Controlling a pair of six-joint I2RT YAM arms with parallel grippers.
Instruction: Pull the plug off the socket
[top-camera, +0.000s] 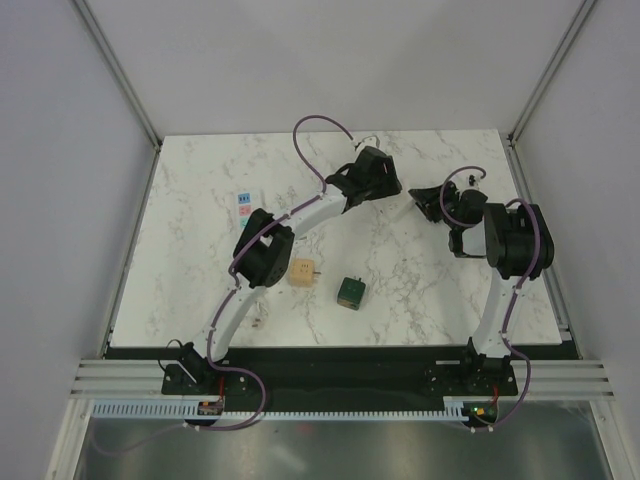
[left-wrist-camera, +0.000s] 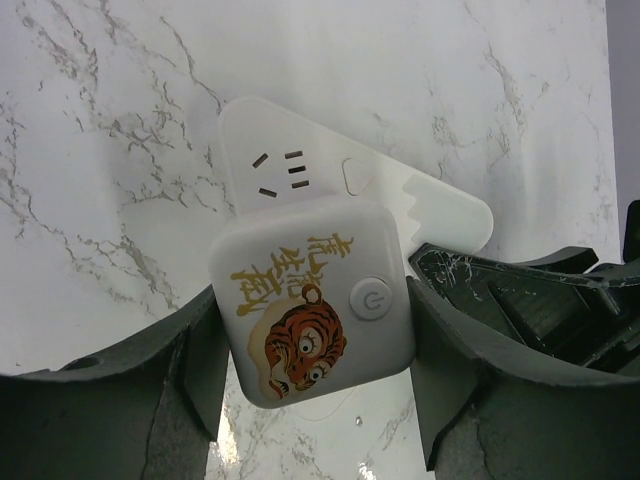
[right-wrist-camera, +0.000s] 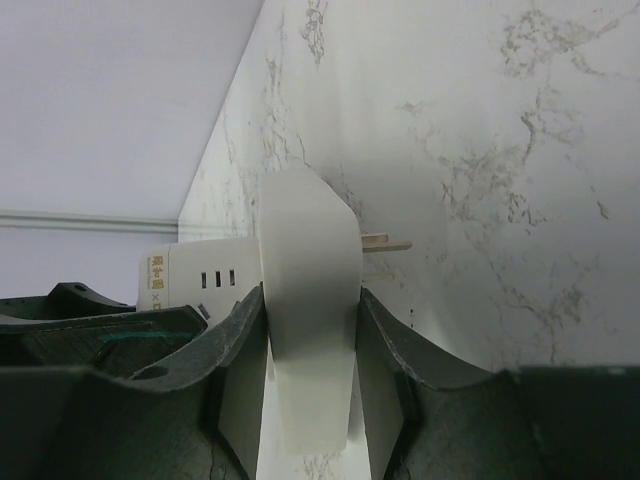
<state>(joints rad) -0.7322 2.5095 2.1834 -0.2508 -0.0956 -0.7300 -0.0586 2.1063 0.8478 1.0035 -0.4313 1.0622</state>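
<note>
A white cube plug (left-wrist-camera: 310, 300) with a tiger print and a power button sits against the face of a flat white triangular socket (left-wrist-camera: 300, 150); no gap shows between them. My left gripper (left-wrist-camera: 315, 372) is shut on the cube, its fingers (left-wrist-camera: 190, 370) on either side. My right gripper (right-wrist-camera: 310, 370) is shut on the socket (right-wrist-camera: 308, 300), seen edge-on, with metal prongs (right-wrist-camera: 385, 243) sticking out of its far side. The cube (right-wrist-camera: 205, 275) shows to its left. In the top view both grippers (top-camera: 395, 190) (top-camera: 428, 203) meet at the back of the table.
A tan cube (top-camera: 303, 272) and a green cube (top-camera: 351, 291) lie on the marble table (top-camera: 200, 290) near the middle front. Small coloured stickers (top-camera: 243, 203) lie at the left. White walls close in the back and both sides.
</note>
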